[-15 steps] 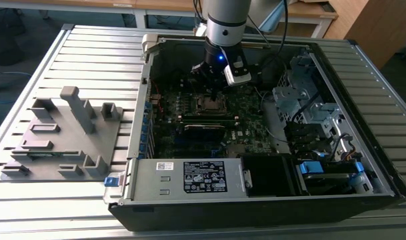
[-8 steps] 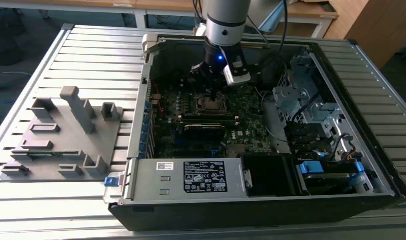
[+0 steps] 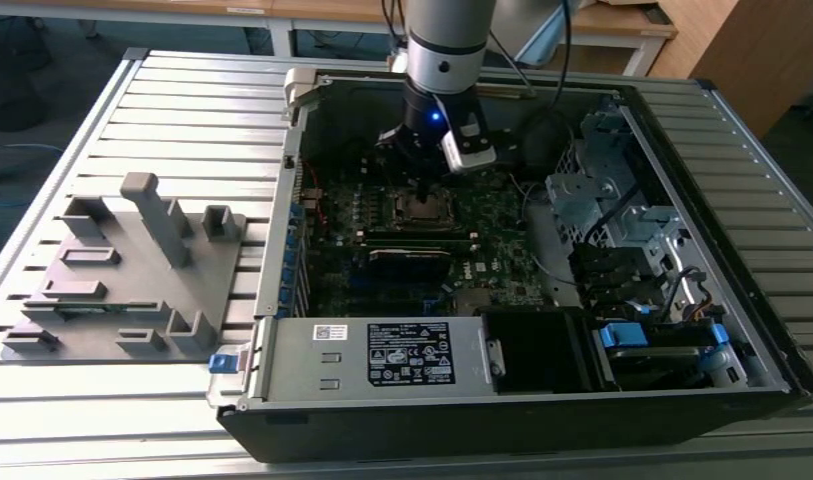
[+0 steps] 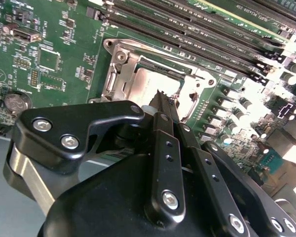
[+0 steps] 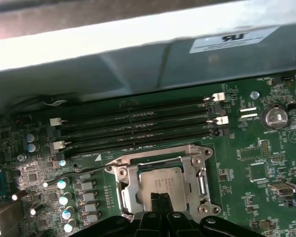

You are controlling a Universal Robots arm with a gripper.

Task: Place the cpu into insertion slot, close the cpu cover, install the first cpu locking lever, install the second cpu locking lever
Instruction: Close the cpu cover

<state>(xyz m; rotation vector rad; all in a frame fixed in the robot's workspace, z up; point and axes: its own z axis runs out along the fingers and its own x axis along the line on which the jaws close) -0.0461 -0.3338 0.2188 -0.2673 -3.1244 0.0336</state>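
A slatted metal table [image 3: 113, 110] carries an open PC case [image 3: 513, 425] lying on its side, with a grey fixture [image 3: 126, 270] just beside it toward the exterior view's left. Wooden desks [image 3: 606, 25] stand behind the table. Inside the case lie a green board [image 3: 493, 240], a power supply [image 3: 379, 355] and a drive cage [image 3: 606, 220]. The arm [image 3: 446, 40] reaches down into the case.

The gripper [image 3: 424, 190] hangs right over the slot [image 3: 430, 210]. In the second wrist view the gripper [image 4: 165, 98] has its 2 fingers [image 4: 163, 148] drawn together into a narrow point, and nothing shows between them. Their tips sit over the cpu [image 4: 143, 84]; I cannot tell whether they touch it.

The cpu lies in the slot, its dull silver top showing through the cut-out of the cover [image 4: 121, 69], which lies down flat around it. A thin lever [image 4: 153, 49] runs along the cover's edge on the side of the memory slots [image 4: 197, 29].

The first wrist view looks across the gripper [image 5: 160, 197] from the other side. There the cpu [image 5: 160, 182], the cover [image 5: 124, 192] and the memory slots [image 5: 138, 131] appear with the case wall [image 5: 138, 64] behind them. The lever [image 5: 96, 167] pokes out past the cover's corner toward a row of capacitors [image 5: 64, 200], but I cannot tell whether it is latched. A coin cell [image 5: 275, 117] shows in both wrist views [image 4: 16, 102]. The exterior view alone gives the table and the room.
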